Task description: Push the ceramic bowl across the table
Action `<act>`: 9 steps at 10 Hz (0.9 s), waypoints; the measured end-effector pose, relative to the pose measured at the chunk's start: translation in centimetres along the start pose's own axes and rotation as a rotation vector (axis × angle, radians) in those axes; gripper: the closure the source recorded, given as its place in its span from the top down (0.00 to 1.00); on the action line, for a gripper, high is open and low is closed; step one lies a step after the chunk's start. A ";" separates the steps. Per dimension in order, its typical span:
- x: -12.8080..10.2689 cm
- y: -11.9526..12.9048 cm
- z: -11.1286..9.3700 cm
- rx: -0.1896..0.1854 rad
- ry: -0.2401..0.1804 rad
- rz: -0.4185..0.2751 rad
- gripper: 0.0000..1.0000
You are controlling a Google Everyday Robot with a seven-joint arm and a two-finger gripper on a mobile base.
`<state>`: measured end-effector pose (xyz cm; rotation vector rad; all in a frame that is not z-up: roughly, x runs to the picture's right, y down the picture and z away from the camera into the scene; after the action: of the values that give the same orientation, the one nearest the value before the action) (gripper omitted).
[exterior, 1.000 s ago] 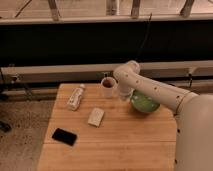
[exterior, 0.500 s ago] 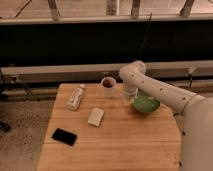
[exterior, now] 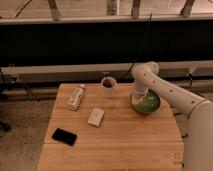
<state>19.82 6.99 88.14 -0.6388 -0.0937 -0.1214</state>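
The green ceramic bowl [exterior: 148, 104] sits near the right edge of the light wooden table [exterior: 115, 137], toward the back. My white arm reaches in from the right and bends down over the bowl. My gripper [exterior: 137, 98] is at the bowl's left rim, partly inside it or against it. I cannot tell whether it touches the bowl.
A white mug [exterior: 108, 86] with dark contents stands left of the bowl at the back. A plastic bottle [exterior: 76, 96] lies at the back left. A small pale packet [exterior: 96, 116] lies mid-table. A black phone [exterior: 64, 136] lies front left. A dark wall and rail run behind.
My arm and gripper have shifted to the right, from beside the mug to the bowl's left rim. The bowl is in the same place.
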 end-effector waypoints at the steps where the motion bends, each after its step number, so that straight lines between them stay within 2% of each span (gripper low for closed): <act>1: 0.6 -0.2 0.3 0.001 -0.002 0.007 0.03; 5: 2.3 -1.6 1.7 0.001 0.000 0.012 0.03; 9: 3.4 -1.8 3.5 -0.028 0.010 0.018 0.03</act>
<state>22.78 7.32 92.43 -0.6664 -0.0769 -0.1089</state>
